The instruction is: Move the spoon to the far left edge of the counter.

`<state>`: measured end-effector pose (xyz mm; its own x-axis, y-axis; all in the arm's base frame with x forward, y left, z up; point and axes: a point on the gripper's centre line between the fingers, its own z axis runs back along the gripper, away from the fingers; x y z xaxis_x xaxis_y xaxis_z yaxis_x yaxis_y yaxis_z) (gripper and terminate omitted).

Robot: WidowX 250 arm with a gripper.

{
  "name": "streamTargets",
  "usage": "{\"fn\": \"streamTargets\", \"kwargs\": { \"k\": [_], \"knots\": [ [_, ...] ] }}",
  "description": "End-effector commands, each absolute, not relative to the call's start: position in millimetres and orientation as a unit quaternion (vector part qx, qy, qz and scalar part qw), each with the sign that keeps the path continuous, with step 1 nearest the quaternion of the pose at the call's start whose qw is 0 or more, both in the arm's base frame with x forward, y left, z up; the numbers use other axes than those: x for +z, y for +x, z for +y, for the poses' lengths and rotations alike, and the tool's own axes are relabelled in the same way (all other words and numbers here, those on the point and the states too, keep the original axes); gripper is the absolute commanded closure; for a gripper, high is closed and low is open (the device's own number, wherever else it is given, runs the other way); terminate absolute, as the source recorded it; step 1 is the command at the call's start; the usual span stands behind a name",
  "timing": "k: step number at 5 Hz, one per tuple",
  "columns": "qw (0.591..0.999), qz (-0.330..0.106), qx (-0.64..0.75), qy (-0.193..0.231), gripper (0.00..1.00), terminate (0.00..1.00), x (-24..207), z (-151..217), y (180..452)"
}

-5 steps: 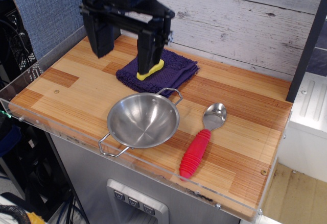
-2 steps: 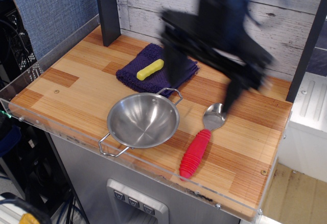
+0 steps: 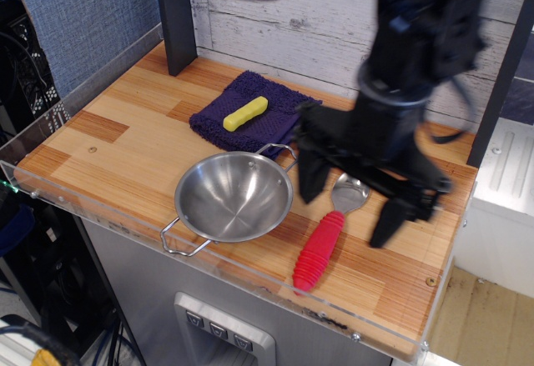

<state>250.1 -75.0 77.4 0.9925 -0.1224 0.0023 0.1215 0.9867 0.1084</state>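
Observation:
The spoon (image 3: 325,241) lies on the right part of the wooden counter (image 3: 108,145), its red ribbed handle toward the front edge and its silver bowl toward the back. My gripper (image 3: 350,203) is open and hangs over the spoon. One finger (image 3: 310,174) is to the left of the spoon's bowl and the other finger (image 3: 392,220) is to the right of the handle. The fingers are blurred by motion and hold nothing. The gripper body hides the far end of the spoon's bowl.
A steel bowl (image 3: 234,197) with two wire handles sits just left of the spoon. A dark purple cloth (image 3: 250,120) at the back carries a small yellow bar (image 3: 245,112). A dark post (image 3: 176,20) stands at the back left. Clear acrylic rims the counter.
My gripper has left the yellow bar and cloth, swung right across the counter and come down over the spoon. The spoon, bowl and bar have not moved.

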Motion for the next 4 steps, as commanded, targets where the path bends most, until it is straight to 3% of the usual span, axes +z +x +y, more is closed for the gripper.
{"fn": "streamTargets", "kwargs": {
  "k": [1,4],
  "knots": [
    [0.998,0.002,-0.03,0.049,0.0,0.0,50.5,-40.1,259.4],
    [0.998,-0.011,-0.03,0.046,0.0,0.0,51.9,-50.0,255.1]
  ]
}}
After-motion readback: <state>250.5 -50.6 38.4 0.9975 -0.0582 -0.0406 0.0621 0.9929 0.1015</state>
